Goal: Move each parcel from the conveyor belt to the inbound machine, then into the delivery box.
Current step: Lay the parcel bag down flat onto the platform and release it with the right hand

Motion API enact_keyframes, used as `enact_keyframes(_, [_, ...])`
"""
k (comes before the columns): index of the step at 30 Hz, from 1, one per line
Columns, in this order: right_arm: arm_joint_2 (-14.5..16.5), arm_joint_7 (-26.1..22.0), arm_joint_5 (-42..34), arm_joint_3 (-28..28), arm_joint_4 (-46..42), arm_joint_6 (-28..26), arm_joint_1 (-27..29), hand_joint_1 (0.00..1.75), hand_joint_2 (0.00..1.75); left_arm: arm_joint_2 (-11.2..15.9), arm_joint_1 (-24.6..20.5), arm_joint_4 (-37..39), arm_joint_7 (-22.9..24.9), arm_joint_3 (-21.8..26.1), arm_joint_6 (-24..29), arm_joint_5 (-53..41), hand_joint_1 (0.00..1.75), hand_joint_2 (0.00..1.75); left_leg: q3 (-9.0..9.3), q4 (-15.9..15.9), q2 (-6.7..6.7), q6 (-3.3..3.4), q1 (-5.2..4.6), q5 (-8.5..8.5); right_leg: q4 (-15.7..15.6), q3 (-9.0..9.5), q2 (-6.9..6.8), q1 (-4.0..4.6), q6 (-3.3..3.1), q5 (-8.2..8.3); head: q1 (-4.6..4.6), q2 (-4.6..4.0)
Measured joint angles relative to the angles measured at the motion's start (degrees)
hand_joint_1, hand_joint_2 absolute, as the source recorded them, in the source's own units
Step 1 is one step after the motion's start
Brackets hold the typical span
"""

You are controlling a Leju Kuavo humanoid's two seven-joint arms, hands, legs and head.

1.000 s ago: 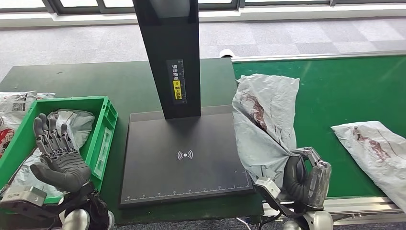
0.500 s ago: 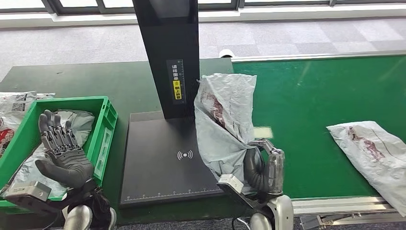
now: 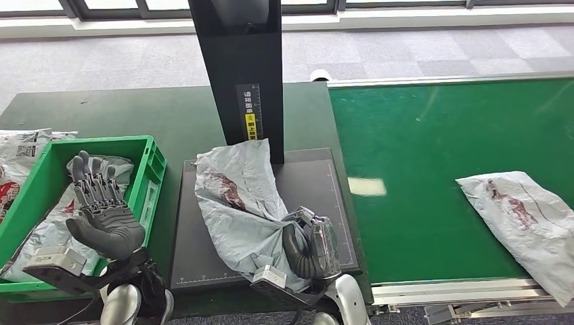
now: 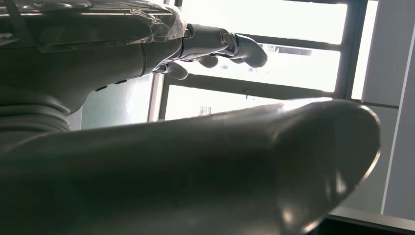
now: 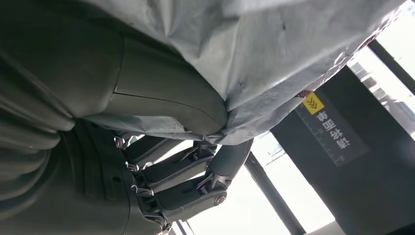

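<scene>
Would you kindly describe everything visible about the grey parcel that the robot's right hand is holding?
The grey parcel is a soft, crinkled plastic mailer bag with a dark reddish smear or print on its upper face. It is slack and creased, lying slanted across the black platform of the inbound machine, its far end beside the machine's black column. The right hand grips its near end, thumb on one face and fingers curled under the other.

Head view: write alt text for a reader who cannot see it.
The robot's right hand holds a grey parcel over the black scanner plate. Its left hand hovers open above a green crate, and another parcel lies on the green belt.
</scene>
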Motion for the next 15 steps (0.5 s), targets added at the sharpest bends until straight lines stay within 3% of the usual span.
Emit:
enact_keyframes(12, [-0.43,1.24,-2.55,3.24,3.64,2.25,-1.36,1.73,1.75,-0.10,-1.60,2.07,0.01,-0.01,-1.09,0.57,0.00,0.00,0.02,0.00,0.00,-0.01,0.01,0.01,0.00,0.00,0.00,0.03,-0.01,0.01,0.00,0.00])
enact_keyframes(13, [-0.45,1.75,-2.37,3.27,3.83,1.82,-1.41,1.51,1.75,-0.13,-1.72,2.25,0.01,-0.01,-1.13,0.56,0.00,0.00,0.02,0.00,0.00,-0.01,0.01,0.01,0.00,0.00,0.00,0.03,-0.01,0.01,0.00,0.00])
enact_keyframes(15, [-0.54,3.35,-1.35,3.30,4.02,0.90,-1.45,0.64,1.75,-0.15,-1.84,2.53,0.01,-0.02,-1.14,0.53,0.00,0.00,0.02,0.00,0.00,-0.01,0.01,0.01,0.00,0.00,0.00,0.02,-0.01,0.01,0.00,0.00])
